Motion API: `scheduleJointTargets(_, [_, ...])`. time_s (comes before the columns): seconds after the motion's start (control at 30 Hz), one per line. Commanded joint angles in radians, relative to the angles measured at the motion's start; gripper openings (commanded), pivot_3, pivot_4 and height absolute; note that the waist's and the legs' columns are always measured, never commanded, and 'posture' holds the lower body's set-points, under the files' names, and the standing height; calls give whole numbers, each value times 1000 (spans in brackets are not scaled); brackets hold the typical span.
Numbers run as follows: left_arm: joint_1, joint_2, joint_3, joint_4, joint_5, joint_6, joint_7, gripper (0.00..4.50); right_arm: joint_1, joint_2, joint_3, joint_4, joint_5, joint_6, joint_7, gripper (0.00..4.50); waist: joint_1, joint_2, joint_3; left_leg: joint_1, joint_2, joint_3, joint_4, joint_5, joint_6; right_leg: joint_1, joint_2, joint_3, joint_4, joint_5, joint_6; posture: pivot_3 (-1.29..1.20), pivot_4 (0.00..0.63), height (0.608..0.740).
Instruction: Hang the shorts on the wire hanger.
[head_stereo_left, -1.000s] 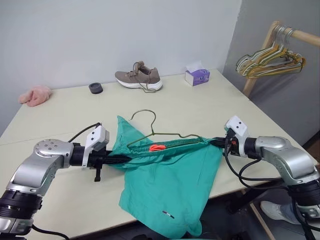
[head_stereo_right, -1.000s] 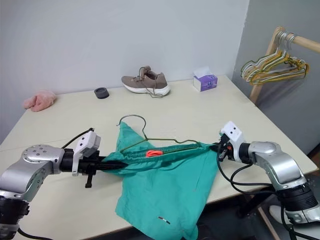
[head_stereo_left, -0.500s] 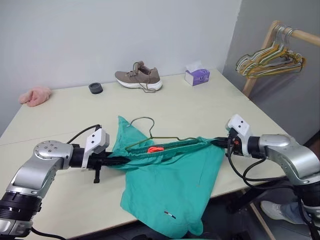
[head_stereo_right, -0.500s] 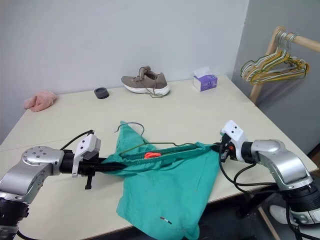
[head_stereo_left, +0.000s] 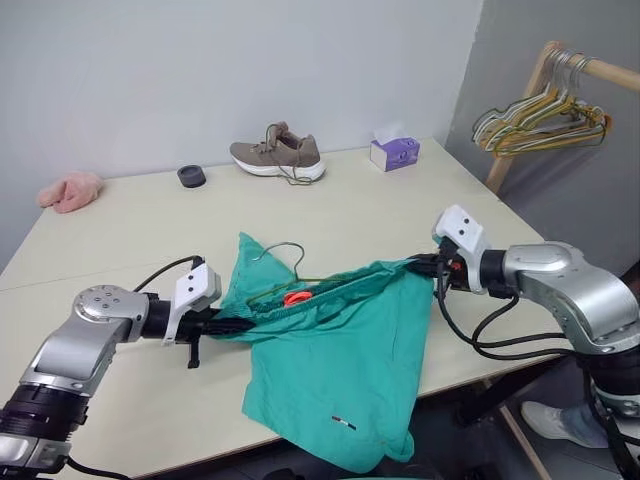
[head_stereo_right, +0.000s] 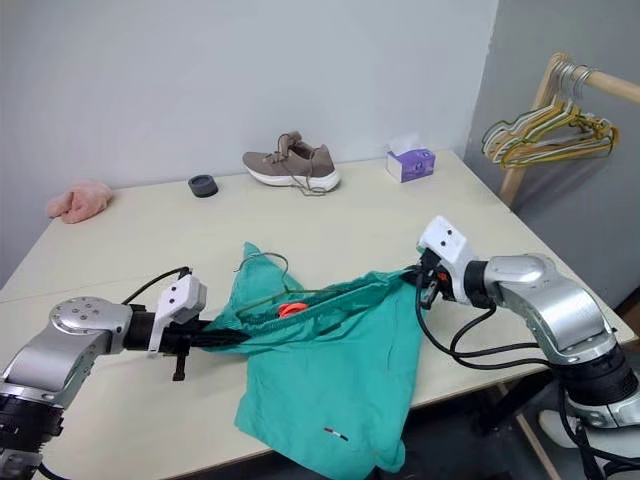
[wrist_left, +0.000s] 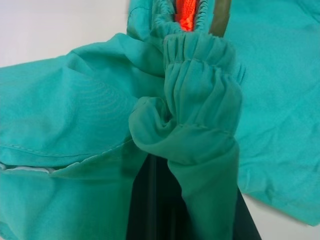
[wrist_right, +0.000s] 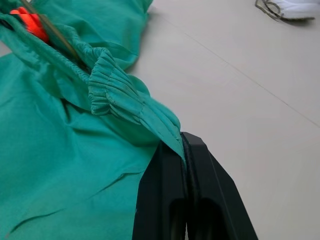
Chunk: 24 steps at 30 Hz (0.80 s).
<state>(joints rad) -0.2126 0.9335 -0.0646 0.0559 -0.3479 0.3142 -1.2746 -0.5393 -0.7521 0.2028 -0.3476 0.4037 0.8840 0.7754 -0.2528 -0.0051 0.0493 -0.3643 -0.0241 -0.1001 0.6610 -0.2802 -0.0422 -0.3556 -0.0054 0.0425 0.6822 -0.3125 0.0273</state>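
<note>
Cream table (head_stereo_left: 400, 210), brown shoe (head_stereo_left: 277, 156), purple tissue box (head_stereo_left: 394, 152), pink cloth (head_stereo_left: 70, 191), black disc (head_stereo_left: 191, 176), shorts (head_stereo_left: 330, 350) partly resting

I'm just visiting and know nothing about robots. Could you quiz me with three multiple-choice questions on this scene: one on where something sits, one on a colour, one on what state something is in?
1. Where is the shoe?
A. at the far side of the table, near the wall
B. on the floor
C. on the shorts

2. What colour is the tissue box?
A. yellow
B. purple
C. black

3. How are the shorts held?
A. lying loose, untouched
B. by one gripper alone
C. waistband pinched by the left gripper and the right gripper, stretched between them

Answers:
1 A: it stands far back on the tabletop.
2 B: its sides are purple.
3 C: both wrist views show shut black fingers clamping fabric, with the wire hanger at the waistband.
</note>
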Motion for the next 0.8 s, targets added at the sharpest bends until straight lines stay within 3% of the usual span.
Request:
scheduleJointTargets(0.03, [-27, -11, 7, 0, 17, -2, 11, 0, -36, 2, 15, -31, -28, -2, -4, 41, 0, 0, 0, 0, 0, 0, 0, 0, 0, 0, 0, 0, 0, 0, 0, -317, 0, 740])
scheduleJointTargets(0.13, [-32, -29, 5, -8, 19, 3, 15, 0, -30, 2, 33, -41, -33, -6, 10, 41, 0, 0, 0, 0, 0, 0, 0, 0, 0, 0, 0, 0, 0, 0, 0, -314, 0, 740])
scheduleJointTargets(0.23, [-27, -41, 5, -23, 18, 7, 17, 0, -19, -8, 32, -61, -35, -7, 21, 629, 0, 0, 0, 0, 0, 0, 0, 0, 0, 0, 0, 0, 0, 0, 0, -315, 0, 740])
scheduleJointTargets(0.6, [-26, -56, -4, -41, 19, 11, 13, 0, 37, -103, 23, -114, -65, -18, 29, 4299, -2, 0, 0, 0, 0, 0, 0, 0, 0, 0, 0, 0, 0, 0, 0, -330, 0, 740])
scheduleJointTargets(0.8, [-47, -64, -19, -32, 29, 6, 4, 0, 23, -83, 130, -42, -158, -87, 49, 4299, -3, 0, 0, 0, 0, 0, 0, 0, 0, 0, 0, 0, 0, 0, 0, -330, 0, 740])
